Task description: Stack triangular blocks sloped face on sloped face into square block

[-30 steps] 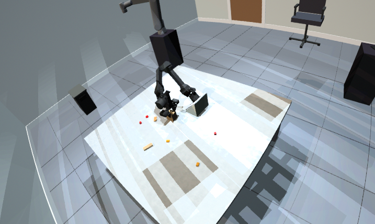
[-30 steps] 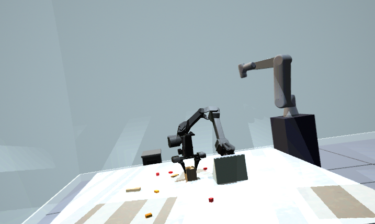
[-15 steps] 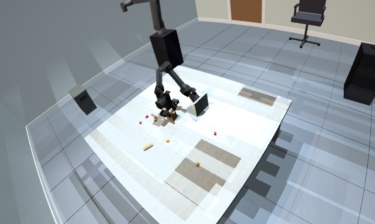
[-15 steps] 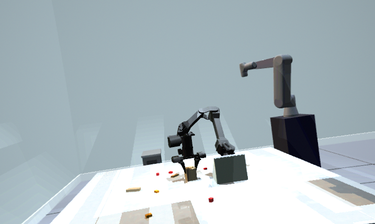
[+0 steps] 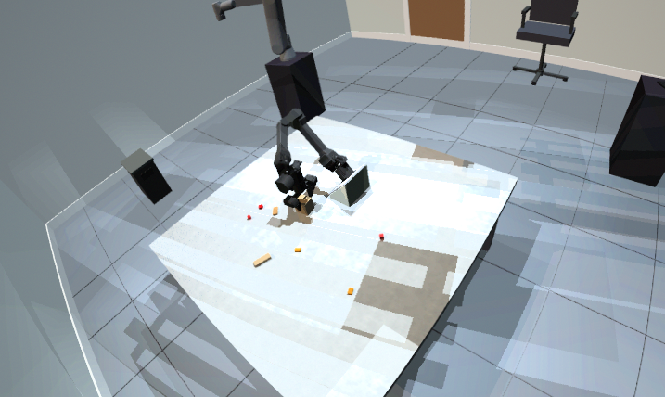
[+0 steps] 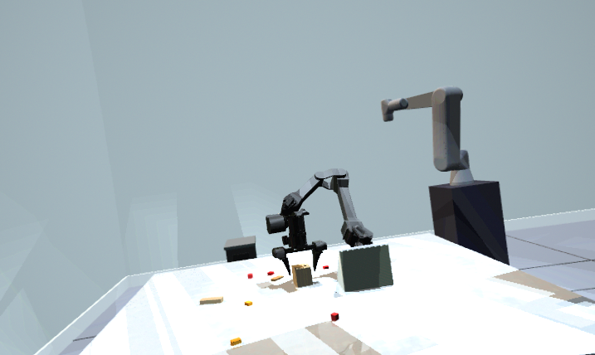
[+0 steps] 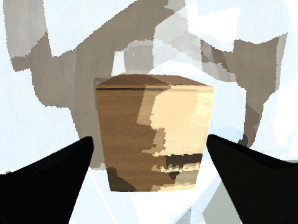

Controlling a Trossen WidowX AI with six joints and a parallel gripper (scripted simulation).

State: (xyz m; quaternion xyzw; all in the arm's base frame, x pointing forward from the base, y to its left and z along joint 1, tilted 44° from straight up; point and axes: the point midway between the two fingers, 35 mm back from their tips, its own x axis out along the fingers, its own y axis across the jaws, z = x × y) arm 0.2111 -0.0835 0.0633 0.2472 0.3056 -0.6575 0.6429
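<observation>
Gripper open above 1 wooden block

Item: 1 wooden square block (image 5: 306, 205) (image 6: 302, 275) (image 7: 152, 137), on the table (image 5: 216, 290) (image 6: 171, 326), near the dark wedge-shaped stand (image 5: 356, 185) (image 6: 365, 268). Item: 1 black gripper (image 5: 300, 196) (image 6: 302, 271) (image 7: 150, 141), spread open, its 2 fingertips on opposite sides, apart from the wood in the wrist view.

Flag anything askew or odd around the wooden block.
Nothing plainly odd: the wooden block stands upright on the table, and the open gripper has a gap on each side of it. Whether its two halves' ends are exactly even, I can't tell.
</observation>
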